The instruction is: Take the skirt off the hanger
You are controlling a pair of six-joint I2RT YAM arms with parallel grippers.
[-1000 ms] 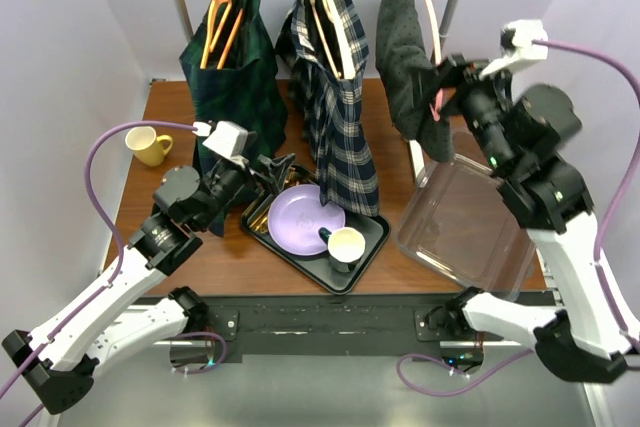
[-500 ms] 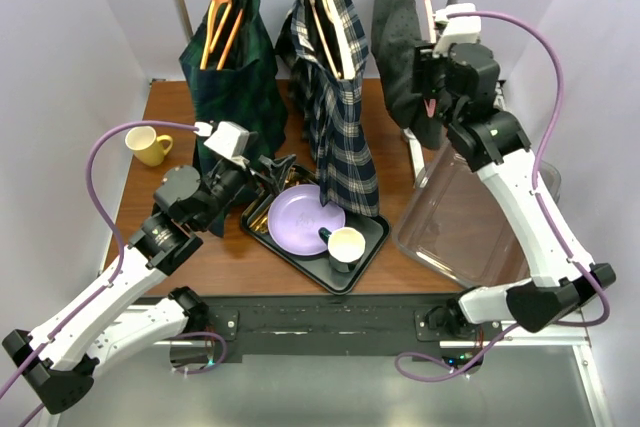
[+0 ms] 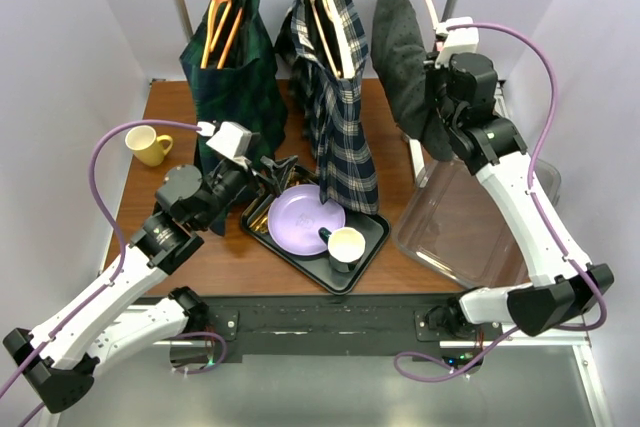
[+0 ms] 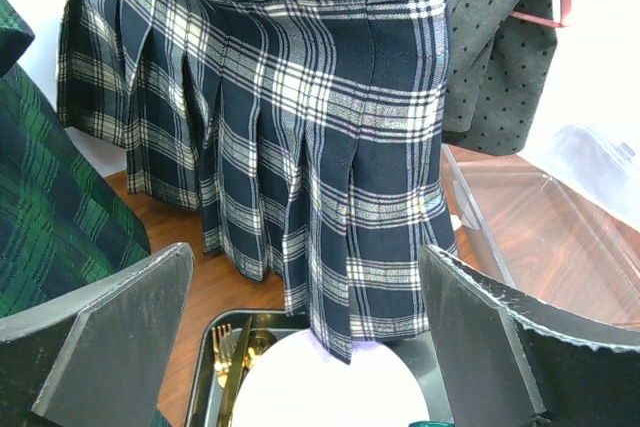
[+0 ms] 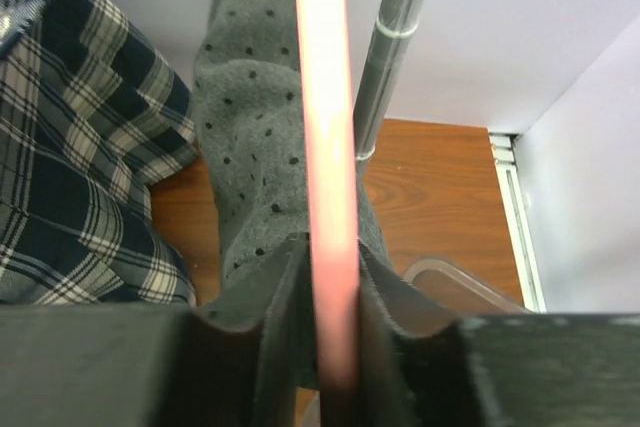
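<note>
Skirts: three, upper frame: green [image 3: 235, 77], plaid [image 3: 345, 137], grey [image 3: 400, 47].
Left gripper [image 4: 305, 257]: fingers spread wide.
Right gripper [image 5: 328, 257]: clamped on pink hanger [image 5: 322, 97].

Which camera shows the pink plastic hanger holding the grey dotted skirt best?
The right wrist view: the pink plastic hanger runs up the frame, pinched in the right claw. The top external view shows only its upper curve by the grey dotted skirt; the left wrist view, a pink sliver.

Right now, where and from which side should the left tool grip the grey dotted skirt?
Probably the free lower hem of the grey dotted skirt, coming from the left: it hangs loose there, while the right tool pinches the pink hanger above.
</note>
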